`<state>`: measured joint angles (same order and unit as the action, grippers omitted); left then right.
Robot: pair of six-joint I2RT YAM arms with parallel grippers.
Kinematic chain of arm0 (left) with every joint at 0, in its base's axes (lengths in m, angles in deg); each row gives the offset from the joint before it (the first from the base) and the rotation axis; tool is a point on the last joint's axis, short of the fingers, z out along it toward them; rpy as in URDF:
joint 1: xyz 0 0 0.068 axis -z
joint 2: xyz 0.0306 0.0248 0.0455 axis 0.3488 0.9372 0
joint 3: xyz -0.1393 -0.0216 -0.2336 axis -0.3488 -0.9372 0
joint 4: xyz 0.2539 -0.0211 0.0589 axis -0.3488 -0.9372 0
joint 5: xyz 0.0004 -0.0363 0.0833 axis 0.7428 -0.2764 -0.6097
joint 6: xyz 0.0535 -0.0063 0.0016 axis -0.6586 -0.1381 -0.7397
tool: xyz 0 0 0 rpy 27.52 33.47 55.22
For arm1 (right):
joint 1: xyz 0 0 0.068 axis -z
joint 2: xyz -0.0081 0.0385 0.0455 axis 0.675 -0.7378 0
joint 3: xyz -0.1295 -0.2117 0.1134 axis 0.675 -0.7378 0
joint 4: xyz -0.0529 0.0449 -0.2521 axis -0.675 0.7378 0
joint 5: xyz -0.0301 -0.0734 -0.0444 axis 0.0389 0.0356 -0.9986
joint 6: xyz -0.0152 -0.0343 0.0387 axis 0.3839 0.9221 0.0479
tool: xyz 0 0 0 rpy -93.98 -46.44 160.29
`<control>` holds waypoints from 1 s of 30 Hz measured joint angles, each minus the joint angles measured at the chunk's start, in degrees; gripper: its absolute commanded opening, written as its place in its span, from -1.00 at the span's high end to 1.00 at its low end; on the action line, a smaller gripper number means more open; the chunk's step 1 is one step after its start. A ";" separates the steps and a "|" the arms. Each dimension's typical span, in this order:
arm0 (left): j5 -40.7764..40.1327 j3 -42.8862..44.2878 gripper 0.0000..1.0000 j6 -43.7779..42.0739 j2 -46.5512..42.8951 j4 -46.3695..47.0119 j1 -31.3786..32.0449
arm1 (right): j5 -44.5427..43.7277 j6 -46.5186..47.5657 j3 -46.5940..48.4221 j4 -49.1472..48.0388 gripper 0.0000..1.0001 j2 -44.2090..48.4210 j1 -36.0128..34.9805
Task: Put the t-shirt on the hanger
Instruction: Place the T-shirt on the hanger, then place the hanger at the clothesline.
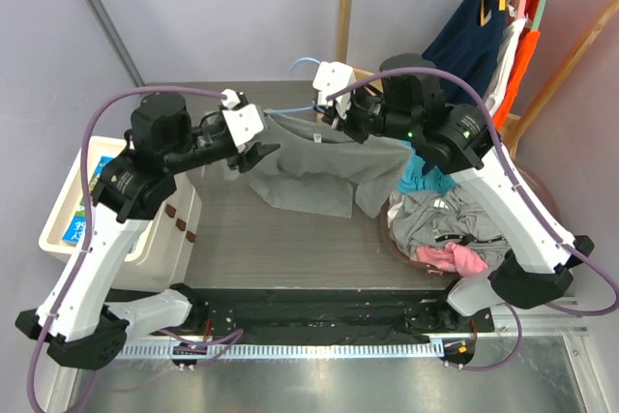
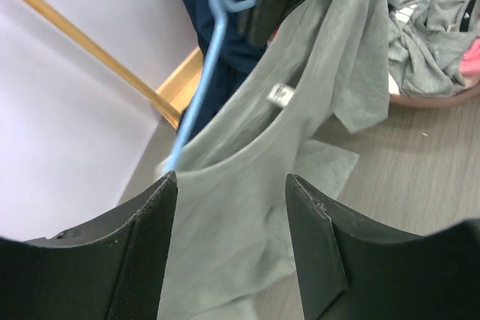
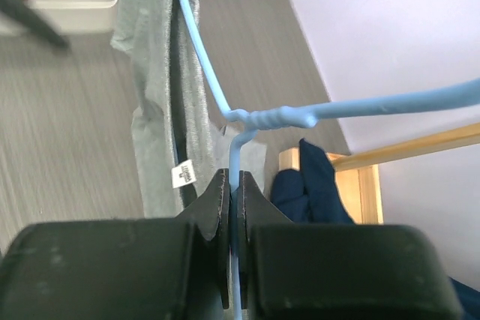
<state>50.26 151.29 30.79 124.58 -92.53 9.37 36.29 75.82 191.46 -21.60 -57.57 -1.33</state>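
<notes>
The light-grey t-shirt [image 1: 309,169] hangs in the air over the table's far middle, draped on the pale-blue hanger [image 1: 286,107]. My right gripper [image 1: 327,123] is shut on the hanger's wire just below the twisted neck [image 3: 235,157]. The shirt [image 3: 154,95] hangs along the hanger's far arm. The hook curls over to the left. My left gripper [image 1: 259,152] is open and empty at the shirt's left shoulder. In the left wrist view its fingers [image 2: 150,245] stand wide apart, with the shirt [image 2: 225,215] beyond them and the hanger [image 2: 202,88] above.
A white bin [image 1: 68,215] stands at the table's left edge. A round basket [image 1: 401,249] of crumpled clothes sits at the right. A wooden rack [image 1: 542,74] at the back right holds navy [image 1: 469,31] and orange garments.
</notes>
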 measured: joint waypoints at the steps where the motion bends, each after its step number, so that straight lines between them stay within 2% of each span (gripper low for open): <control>1: -1.60 1.38 -0.19 -0.20 0.98 -0.07 1.51 | -1.01 -0.85 1.57 -0.07 0.99 -0.72 -0.90; 5: -7.98 1.86 -0.11 -2.91 3.02 2.19 5.66 | -6.16 -3.63 6.88 0.11 0.99 -3.28 -4.24; 12: -16.04 -6.56 0.05 -11.41 2.25 10.86 10.05 | -11.80 -8.07 6.86 1.97 0.98 -3.65 -8.76; 22: -15.43 -12.55 0.05 -15.26 -5.46 13.20 10.88 | -16.02 -14.82 2.34 2.93 0.99 -4.02 -8.07; 26: -15.96 -14.34 0.06 -17.44 -7.08 15.19 10.88 | -13.86 -18.05 1.01 2.69 0.99 -3.96 -7.45; 30: -16.22 -14.64 0.08 -18.93 -4.70 18.01 10.99 | -9.94 -20.09 -1.57 2.80 0.99 -3.65 -7.48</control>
<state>34.04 136.65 11.86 119.88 -74.52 20.36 26.34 55.73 189.89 -18.81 -61.22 -8.81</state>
